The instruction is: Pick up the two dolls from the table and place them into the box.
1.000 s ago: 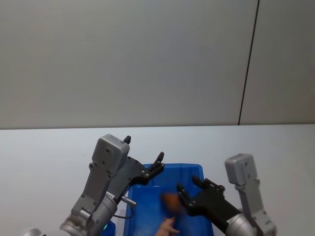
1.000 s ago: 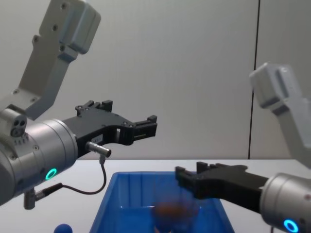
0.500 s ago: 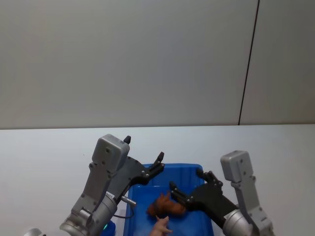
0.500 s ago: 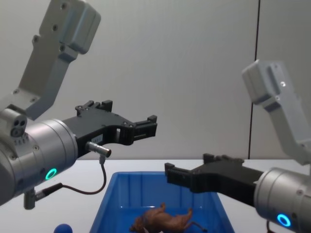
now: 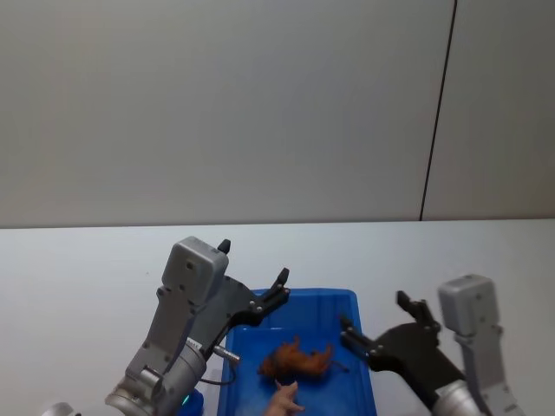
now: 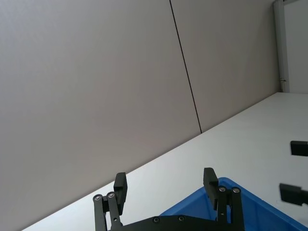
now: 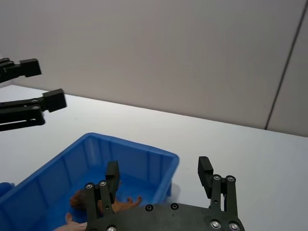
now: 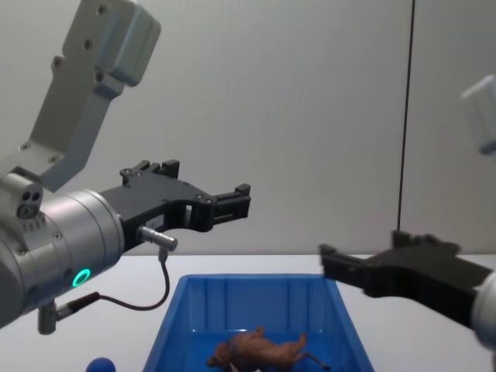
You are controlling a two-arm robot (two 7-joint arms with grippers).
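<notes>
Stretching from the near side to the grey wall behind, the plain white table (image 5: 78,260) carries everything. The box (image 5: 323,295) stands by the table's near edge, roughly midway along it: a bright blue rectangular plastic bin with sloping walls that show faint upright ribs on the inside and a thick rolled rim.

The left gripper (image 5: 253,263) hangs raised above the box's far left corner, well clear of the rim, its two black fingers (image 6: 120,185) spread wide apart with nothing between them. The right gripper (image 5: 373,317) hovers over the box's right wall, above the rim and pointing toward the far left; its fingers (image 7: 205,167) stand apart too, and it grips nothing.

Both dolls lie inside the box. The brown doll (image 5: 297,362) rests on the blue floor around the middle, toppled on its side, a shaggy reddish-brown four-legged animal with its thin legs stretched out toward the box's far wall. The pink doll (image 5: 286,400) lies just beside it toward the box's near end; what shows of it is a pale, smooth part with small splayed tips. Whether the two dolls touch cannot be told.
</notes>
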